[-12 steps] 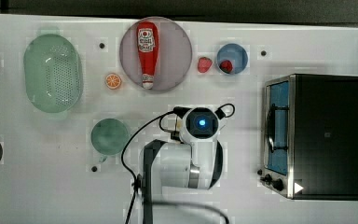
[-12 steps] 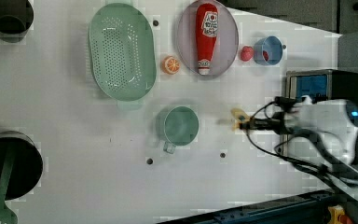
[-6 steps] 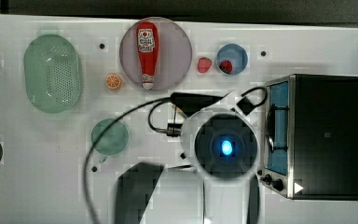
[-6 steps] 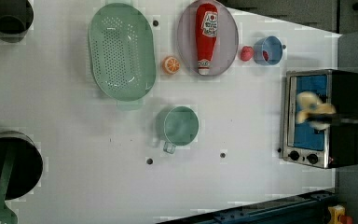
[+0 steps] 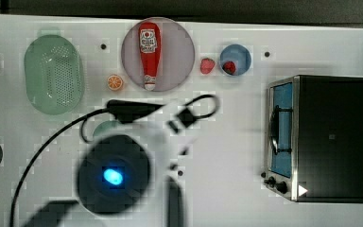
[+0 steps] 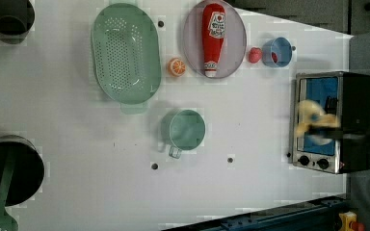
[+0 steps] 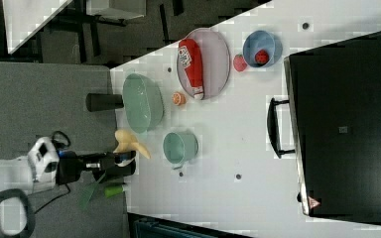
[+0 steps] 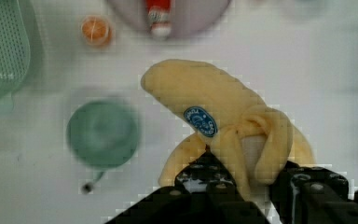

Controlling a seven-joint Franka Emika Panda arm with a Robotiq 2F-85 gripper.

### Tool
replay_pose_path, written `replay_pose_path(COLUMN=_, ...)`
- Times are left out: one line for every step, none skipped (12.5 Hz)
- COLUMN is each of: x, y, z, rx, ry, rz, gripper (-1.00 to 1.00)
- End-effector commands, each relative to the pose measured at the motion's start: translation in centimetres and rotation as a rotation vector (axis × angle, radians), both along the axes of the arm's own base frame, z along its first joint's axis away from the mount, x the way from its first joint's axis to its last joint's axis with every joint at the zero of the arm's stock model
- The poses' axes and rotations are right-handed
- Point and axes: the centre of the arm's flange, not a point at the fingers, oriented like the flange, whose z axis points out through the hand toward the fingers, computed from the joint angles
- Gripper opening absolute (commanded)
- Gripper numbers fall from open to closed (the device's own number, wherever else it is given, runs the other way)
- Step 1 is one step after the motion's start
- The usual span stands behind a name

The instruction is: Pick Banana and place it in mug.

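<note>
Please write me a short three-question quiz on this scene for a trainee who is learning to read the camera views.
1. True or false: the banana already lies inside the mug.
2. Multiple choice: what lies on the grey plate? A) the orange slice B) the ketchup bottle C) the strawberry
3. Fill in: in the left view, the orange slice sits between the plate and the ____.

Key
1. False: the gripper holds the banana in its jaws above the table, and the mug is empty.
2. B
3. colander
</note>
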Motion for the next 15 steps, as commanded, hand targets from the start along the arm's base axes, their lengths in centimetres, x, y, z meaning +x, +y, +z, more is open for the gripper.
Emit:
replay_pose_path(x=-3.5, y=10.3, z=-5.6, rx=0.031, ry=0.127, rz=-0.192, gripper=-0.46)
replay_pose_path(x=-4.1, y=11.6, z=-6.5, rx=0.034, ry=0.118, rz=-0.232, gripper=-0.46)
replay_pose_path(x=-4.5, y=12.8, z=-7.5, rx=0.037, ry=0.089, rz=-0.254, gripper=-0.46)
replay_pose_path(x=-4.9, y=13.7, z=-9.1, rx=0.042, ry=0.064, rz=-0.280, gripper=-0.46)
replay_pose_path(x=-5.0, y=14.0, z=-10.7, rx=0.048, ry=0.054, rz=-0.321, gripper=-0.46)
replay_pose_path(x=-4.6, y=14.0, z=-12.4, rx=0.056, ry=0.056, rz=-0.367, gripper=-0.46)
replay_pose_path(x=-4.1, y=14.0, z=-14.0, rx=0.060, ry=0.071, rz=-0.386, gripper=-0.46)
replay_pose_path(x=-3.4, y=14.4, z=-16.5, rx=0.068, ry=0.099, rz=-0.386, gripper=-0.46)
replay_pose_path(x=-2.6, y=14.7, z=-17.8, rx=0.088, ry=0.092, rz=-0.392, gripper=-0.46)
replay_pose_path(x=-2.0, y=14.9, z=-19.0, rx=0.107, ry=0.082, rz=-0.394, gripper=-0.46)
replay_pose_path(x=-1.9, y=15.1, z=-20.3, rx=0.110, ry=0.088, rz=-0.391, gripper=-0.46)
replay_pose_path(x=-1.4, y=14.9, z=-20.8, rx=0.116, ry=0.078, rz=-0.404, gripper=-0.46)
replay_pose_path(x=-0.8, y=14.3, z=-21.0, rx=0.106, ry=0.062, rz=-0.428, gripper=-0.46)
replay_pose_path(x=-1.0, y=13.9, z=-21.5, rx=0.081, ry=0.063, rz=-0.438, gripper=-0.40)
replay_pose_path(x=-1.2, y=13.6, z=-22.2, rx=0.065, ry=0.067, rz=-0.460, gripper=-0.22)
